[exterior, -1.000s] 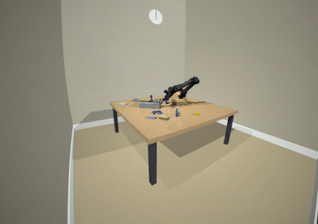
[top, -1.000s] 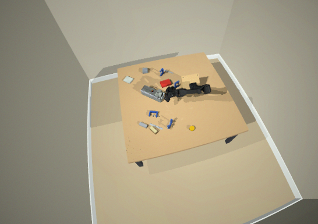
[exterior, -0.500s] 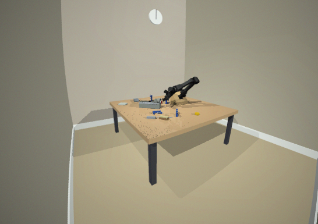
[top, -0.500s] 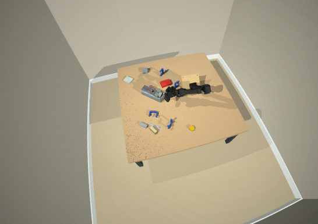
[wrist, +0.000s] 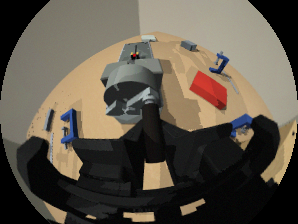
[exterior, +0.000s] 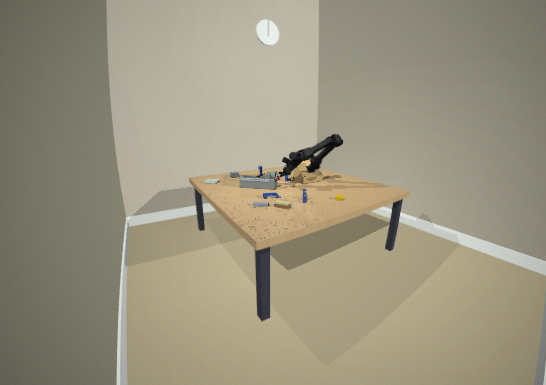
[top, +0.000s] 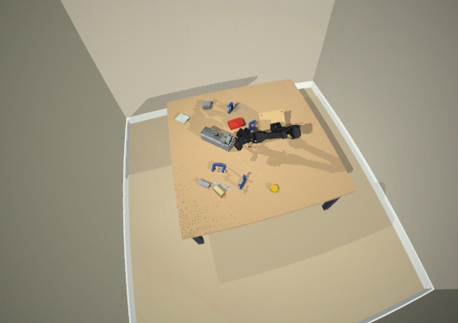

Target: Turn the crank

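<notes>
The grey machine (top: pixel 212 138) (exterior: pixel 252 183) (wrist: pixel 159 71) stands on the table, its crank end towards my arm. In the wrist view the round crank hub (wrist: pixel 131 82) carries a dark crank handle (wrist: pixel 153 131), which points back between my fingers. My gripper (wrist: pixel 149 121) (top: pixel 236 141) is shut on the handle. The small red pointer (wrist: pixel 134 55) shows on the machine's top beyond the hub, with brass-coloured specks at its sides. It is too small to tell whether it is exactly level with the zero marks.
A red block (top: pixel 236 123) (wrist: pixel 209 90) lies right of the machine in the wrist view. Blue clamps (top: pixel 218 167) (wrist: pixel 73 126) stand on both sides. A tan board (top: pixel 272 118) lies beside the arm. A yellow disc (top: pixel 274 188) (exterior: pixel 339 197) and small grey blocks (top: pixel 206 105) (top: pixel 204 183) lie farther off.
</notes>
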Available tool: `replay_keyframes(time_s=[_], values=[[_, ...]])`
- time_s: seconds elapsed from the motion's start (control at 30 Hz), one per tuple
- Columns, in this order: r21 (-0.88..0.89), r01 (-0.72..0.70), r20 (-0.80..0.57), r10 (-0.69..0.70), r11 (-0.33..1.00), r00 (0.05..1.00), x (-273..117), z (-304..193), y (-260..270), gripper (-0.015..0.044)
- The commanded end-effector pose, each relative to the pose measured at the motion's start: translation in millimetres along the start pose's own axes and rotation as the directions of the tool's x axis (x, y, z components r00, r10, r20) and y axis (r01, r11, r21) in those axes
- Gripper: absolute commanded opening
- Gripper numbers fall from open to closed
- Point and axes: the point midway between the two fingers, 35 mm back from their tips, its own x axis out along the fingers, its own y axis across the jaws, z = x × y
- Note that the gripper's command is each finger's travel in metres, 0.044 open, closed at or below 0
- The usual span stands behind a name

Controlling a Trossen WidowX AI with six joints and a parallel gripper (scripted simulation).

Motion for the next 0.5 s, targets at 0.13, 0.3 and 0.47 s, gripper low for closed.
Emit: replay_keyframes(time_s=[0.13, 0.3, 0.47], values=[[0.003, 0.018, -0.013, -0.017, 1.0, 1.0, 6.1, -5.9, -6.7, 0.0], [0.003, 0.018, -0.013, -0.017, 1.0, 1.0, 7.7, -7.5, -7.3, 0.0], [0.003, 0.017, -0.013, -0.017, 1.0, 1.0, 9.9, -9.8, -7.9, 0.0]])
